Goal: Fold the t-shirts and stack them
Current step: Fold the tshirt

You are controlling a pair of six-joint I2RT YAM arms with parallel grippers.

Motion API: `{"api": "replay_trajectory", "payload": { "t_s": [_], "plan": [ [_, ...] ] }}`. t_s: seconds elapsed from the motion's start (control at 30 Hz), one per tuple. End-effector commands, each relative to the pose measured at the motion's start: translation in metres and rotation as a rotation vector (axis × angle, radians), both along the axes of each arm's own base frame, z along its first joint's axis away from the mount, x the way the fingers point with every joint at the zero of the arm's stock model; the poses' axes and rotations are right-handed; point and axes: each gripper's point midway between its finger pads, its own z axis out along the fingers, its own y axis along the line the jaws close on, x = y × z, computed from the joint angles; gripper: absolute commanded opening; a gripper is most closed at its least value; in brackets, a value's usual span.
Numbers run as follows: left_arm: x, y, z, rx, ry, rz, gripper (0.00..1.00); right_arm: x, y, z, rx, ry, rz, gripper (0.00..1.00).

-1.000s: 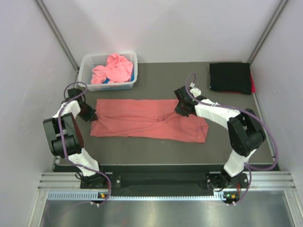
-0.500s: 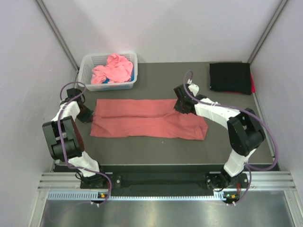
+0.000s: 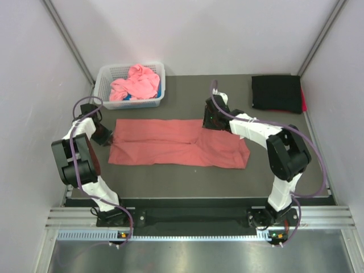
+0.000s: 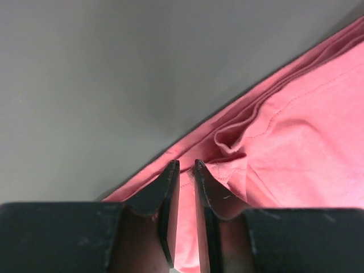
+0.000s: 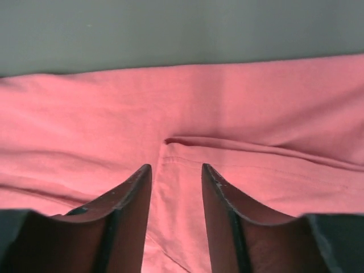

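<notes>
Between the parted fingers (image 5: 133, 190) of the right gripper (image 5: 176, 168) nothing is held; the salmon-red t-shirt (image 5: 256, 102) lies flat under and ahead of their tips, with a short crease just beyond them. At the left gripper (image 4: 185, 165) the fingers stand only a slit apart (cloth shows through the gap), their tips at the shirt's folded edge and the bare grey table (image 4: 114, 68) beyond.
</notes>
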Motion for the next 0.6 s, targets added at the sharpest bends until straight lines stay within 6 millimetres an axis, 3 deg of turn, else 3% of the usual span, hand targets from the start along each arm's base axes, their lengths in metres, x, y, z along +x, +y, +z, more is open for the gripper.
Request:
{"api": "replay_trajectory", "payload": {
  "t_s": [0.0, 0.07, 0.2, 0.23, 0.33, 0.4, 0.47, 0.57],
  "plan": [
    [0.010, 0.006, 0.030, 0.051, -0.073, -0.035, 0.22, 0.004, 0.004, 0.036, 0.050, -0.102, 0.117, 0.43],
    [0.015, -0.005, 0.041, 0.048, -0.134, -0.092, 0.25, -0.003, 0.006, 0.037, 0.068, -0.098, 0.142, 0.46],
    [0.037, -0.059, 0.073, -0.016, -0.307, -0.294, 0.34, -0.022, 0.000, 0.034, 0.095, -0.047, 0.152, 0.45],
    [0.044, -0.089, 0.082, -0.070, -0.355, -0.389, 0.35, -0.026, -0.004, 0.031, 0.090, -0.031, 0.148, 0.43],
    [0.045, -0.136, 0.094, -0.115, -0.371, -0.525, 0.35, -0.042, -0.032, 0.026, 0.054, 0.043, 0.103, 0.39],
    [0.042, -0.153, 0.095, -0.164, -0.375, -0.536, 0.34, -0.061, -0.058, 0.023, 0.046, 0.105, 0.041, 0.37],
    [0.035, -0.175, 0.093, -0.245, -0.396, -0.565, 0.34, -0.078, -0.070, 0.020, 0.050, 0.143, 0.002, 0.37],
    [0.021, -0.189, 0.075, -0.288, -0.344, -0.582, 0.35, -0.113, -0.093, 0.006, 0.014, 0.212, -0.053, 0.39]
  ]
}}
